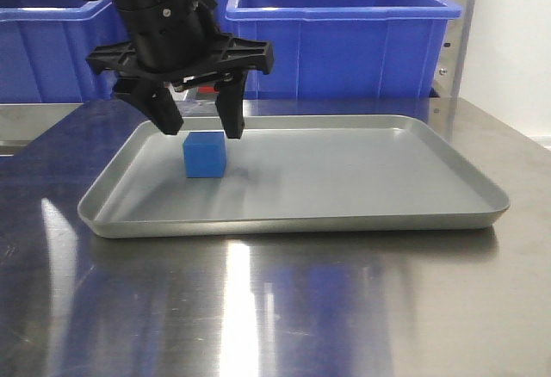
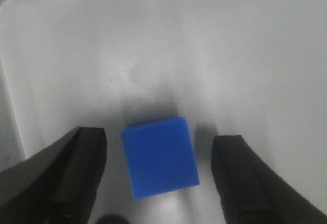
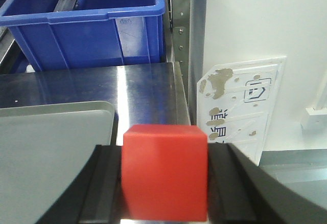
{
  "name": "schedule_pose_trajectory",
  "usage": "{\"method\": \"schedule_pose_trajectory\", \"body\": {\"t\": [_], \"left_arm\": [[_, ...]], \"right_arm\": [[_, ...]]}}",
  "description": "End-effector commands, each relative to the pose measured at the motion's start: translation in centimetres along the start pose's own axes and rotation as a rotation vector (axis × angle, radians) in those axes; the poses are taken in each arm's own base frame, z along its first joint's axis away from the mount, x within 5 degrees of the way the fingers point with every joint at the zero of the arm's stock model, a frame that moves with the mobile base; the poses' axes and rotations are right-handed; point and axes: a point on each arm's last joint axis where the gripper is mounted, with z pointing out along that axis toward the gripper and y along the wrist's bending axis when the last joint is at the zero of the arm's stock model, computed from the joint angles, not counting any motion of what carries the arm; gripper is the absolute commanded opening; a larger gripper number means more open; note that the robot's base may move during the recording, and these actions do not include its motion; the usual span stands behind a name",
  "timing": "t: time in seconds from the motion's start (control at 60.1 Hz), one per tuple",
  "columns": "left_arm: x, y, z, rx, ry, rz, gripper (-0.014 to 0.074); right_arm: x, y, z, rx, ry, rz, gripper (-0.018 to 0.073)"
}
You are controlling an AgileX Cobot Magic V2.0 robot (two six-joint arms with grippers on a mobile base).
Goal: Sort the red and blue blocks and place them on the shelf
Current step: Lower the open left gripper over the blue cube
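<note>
A small blue block (image 1: 205, 154) rests in the left part of the grey tray (image 1: 362, 179). My left gripper (image 1: 200, 124) hangs open just above it, one black finger on each side. In the left wrist view the blue block (image 2: 160, 156) lies between the spread fingers (image 2: 76, 168) with a gap on both sides. My right gripper (image 3: 164, 178) is shut on the red block (image 3: 164, 170), held above the steel tabletop near the tray's corner. Of the shelf, only a perforated steel upright (image 3: 180, 24) shows.
Two large blue bins (image 1: 344, 28) stand behind the tray, beyond the back edge of the steel tabletop (image 1: 284, 308). One blue bin (image 3: 87, 24) sits ahead of the right gripper. A white wall with a torn label (image 3: 240, 101) lies past the table's right edge.
</note>
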Motion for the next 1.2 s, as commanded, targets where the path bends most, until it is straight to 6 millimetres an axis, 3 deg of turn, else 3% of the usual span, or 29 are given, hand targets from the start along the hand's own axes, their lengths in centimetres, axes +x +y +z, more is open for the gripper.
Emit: {"method": "schedule_pose_trajectory", "body": {"t": [0.0,0.582,0.931,1.064,1.18], "left_arm": [[-1.4,-0.7,-2.3,0.042,-0.105,-0.019,0.0496],[-1.1,-0.8,0.1,0.033,-0.077,-0.022,0.0496],[-1.1,-0.8,0.5,0.033,-0.074,-0.023,0.0487],[-1.1,-0.8,0.5,0.031,-0.068,-0.025,0.0411],[-0.9,-0.7,0.6,0.023,-0.05,-0.025,0.0246]], "right_arm": [[-1.7,0.1,-0.3,-0.003,-0.119,-0.011,0.0059],[-1.7,0.1,-0.3,-0.003,-0.119,-0.011,0.0059],[-1.7,0.1,-0.3,-0.003,-0.119,-0.011,0.0059],[-1.7,0.1,-0.3,-0.003,-0.119,-0.011,0.0059],[-1.7,0.1,-0.3,-0.003,-0.119,-0.011,0.0059]]}}
